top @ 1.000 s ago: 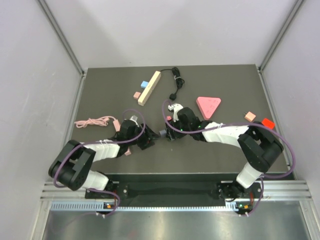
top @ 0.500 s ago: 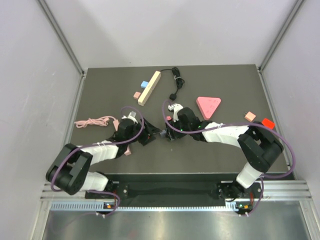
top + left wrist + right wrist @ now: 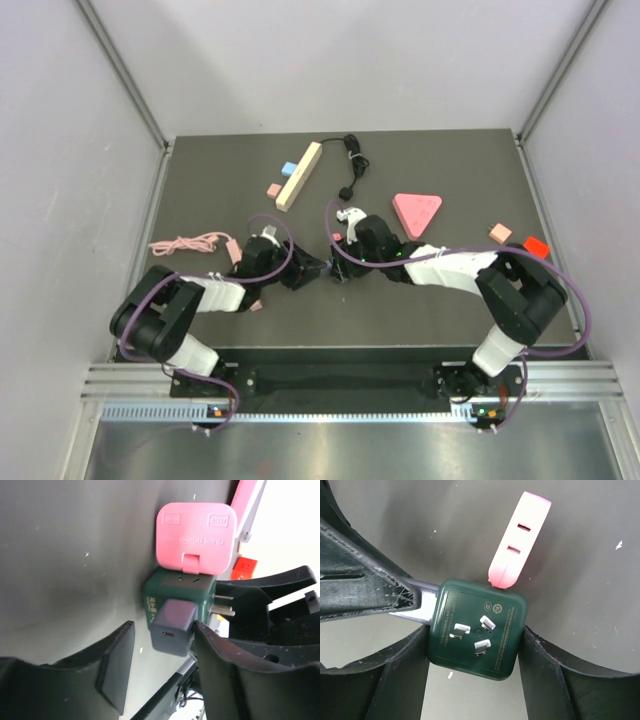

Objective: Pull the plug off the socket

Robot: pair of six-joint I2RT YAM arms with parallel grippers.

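While the two arms meet over the dark table, the left gripper is at 9 o'clock of the right gripper. From the left wrist, one boxy green socket carries one smooth grey plug and, at 12 o'clock, one rounded pink plug. The grey plug sits between the spread left fingers. From the right wrist, the right fingers pinch the socket, its three metal prongs facing the camera.

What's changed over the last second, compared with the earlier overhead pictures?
The left gripper slid rightward toward the right gripper and now sits open around the grey plug, not clamping it. The right gripper, shut on the green socket, stayed put, as did the pink cable, wooden bar and pink triangle.
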